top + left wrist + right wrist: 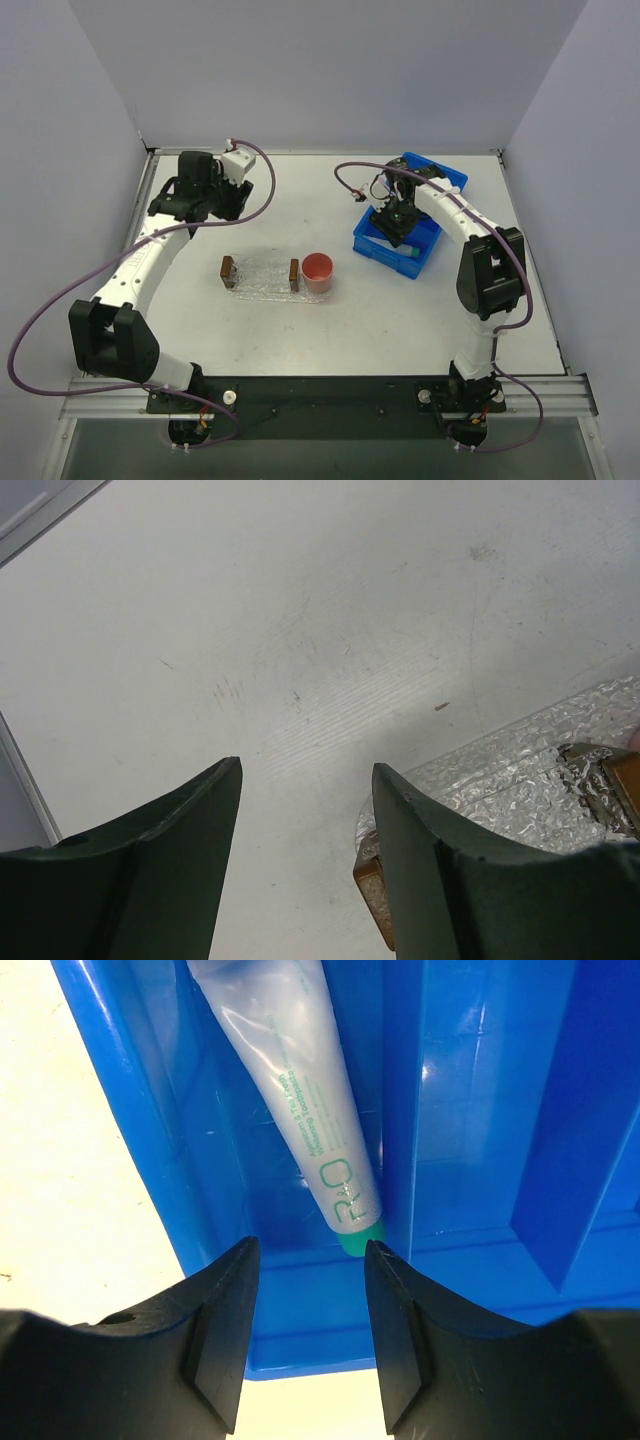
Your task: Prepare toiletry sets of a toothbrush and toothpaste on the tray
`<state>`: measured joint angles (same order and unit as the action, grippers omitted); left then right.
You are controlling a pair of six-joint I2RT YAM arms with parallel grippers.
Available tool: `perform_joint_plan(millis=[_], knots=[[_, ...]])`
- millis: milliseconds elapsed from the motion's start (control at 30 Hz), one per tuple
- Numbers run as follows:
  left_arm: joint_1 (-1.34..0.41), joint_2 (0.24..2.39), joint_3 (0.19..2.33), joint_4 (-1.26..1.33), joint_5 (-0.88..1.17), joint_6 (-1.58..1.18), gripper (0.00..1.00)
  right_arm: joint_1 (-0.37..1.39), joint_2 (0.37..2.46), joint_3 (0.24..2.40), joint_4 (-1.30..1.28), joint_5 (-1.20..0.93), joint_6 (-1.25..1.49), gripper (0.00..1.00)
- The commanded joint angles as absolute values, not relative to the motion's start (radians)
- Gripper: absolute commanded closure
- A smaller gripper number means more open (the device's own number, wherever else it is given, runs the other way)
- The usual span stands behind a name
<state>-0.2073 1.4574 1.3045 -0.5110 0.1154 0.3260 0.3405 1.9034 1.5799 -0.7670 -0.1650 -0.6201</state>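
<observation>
The clear bumpy tray [262, 276] with brown end handles lies at mid-table; its corner shows in the left wrist view [520, 780]. A whitish-grey toothpaste tube [315, 1110] with a teal cap lies in a compartment of the blue bin [470, 1110]; its cap end also shows in the top view [413, 255]. My right gripper [307, 1250] is open and empty, just above the tube's cap end, inside the bin [398, 228]. My left gripper [305, 770] is open and empty above bare table, behind the tray's left end [218, 205]. The toothbrush and the light blue tube are not in view.
A pink cup [318, 272] stands against the tray's right end. The blue divided bin [436, 178] sits at the back right. Grey walls close the table on the left, back and right.
</observation>
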Motion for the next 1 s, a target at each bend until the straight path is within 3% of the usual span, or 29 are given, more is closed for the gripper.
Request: perform_joint_plan(millis=[0,967], knots=[[-0.199,1.41,1.312,-0.465,0.107,0.331,0.35,0.345,1.927,1.566,-0.801,-0.161,-0.66,0.58],[-0.192,1.376,1.292,-0.479,0.095,0.339,0.35,0.36,1.993,1.514,-0.79,-0.117,-0.859,0.56]])
